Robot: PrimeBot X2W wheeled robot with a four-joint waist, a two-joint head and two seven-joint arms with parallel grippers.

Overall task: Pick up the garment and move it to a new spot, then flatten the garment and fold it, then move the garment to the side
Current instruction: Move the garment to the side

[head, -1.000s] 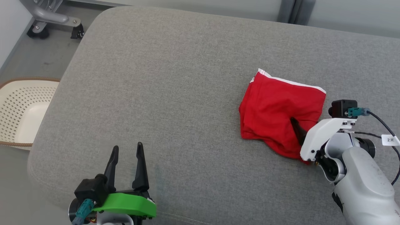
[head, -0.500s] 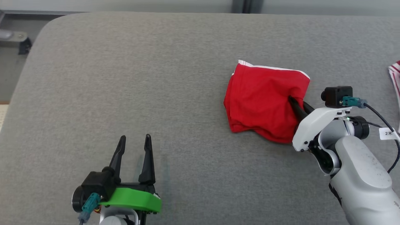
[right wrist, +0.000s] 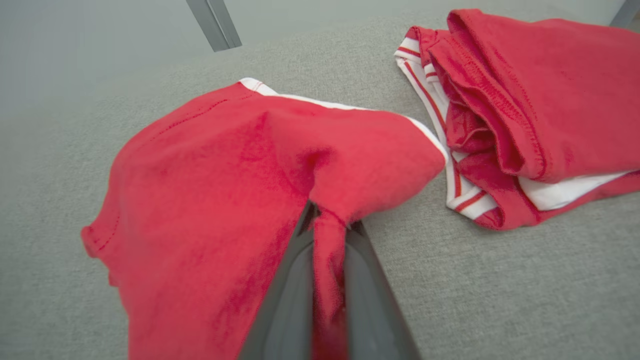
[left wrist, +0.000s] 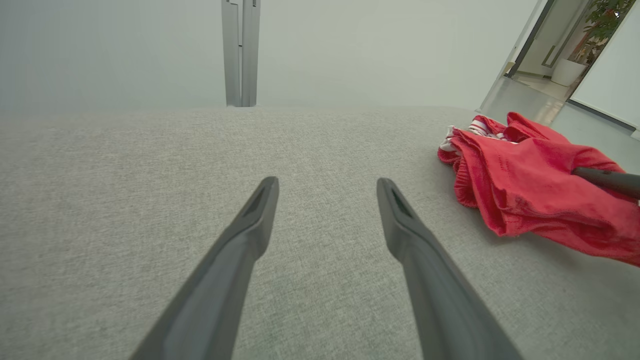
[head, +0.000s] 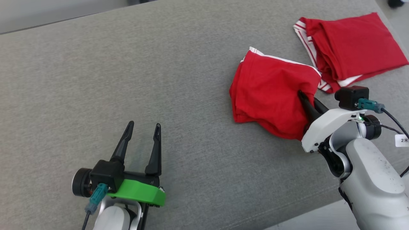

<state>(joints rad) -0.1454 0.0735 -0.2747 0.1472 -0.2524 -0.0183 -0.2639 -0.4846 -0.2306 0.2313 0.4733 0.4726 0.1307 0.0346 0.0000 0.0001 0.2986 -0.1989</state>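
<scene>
Two red garments lie on a grey cushioned surface (head: 127, 64), one of them pinched by the robot's right claw (head: 308, 99). That claw's dark fingers (right wrist: 287, 295) are closed tight on a fold at the near right edge of the crumpled garment (head: 268, 95), and the right wrist view shows a strip of red cloth squeezed between them. The cloth rises to a small peak at the pinch, while the rest of the piece sags onto the cushion right of centre, its white-trimmed edge turned away from the robot. Just beyond it, toward the far right corner, rests a second garment (head: 351, 44), folded flat, red with white striped trim; the two pieces sit close at their nearest corners, and whether they touch cannot be told. Well apart at the lower left, the left claw (head: 143, 127) hangs just above bare grey fabric with its fingers spread wide, holding nothing. A pale wall (left wrist: 125, 50) with a grey upright post (left wrist: 240, 50) stands behind the cushion's far edge.
</scene>
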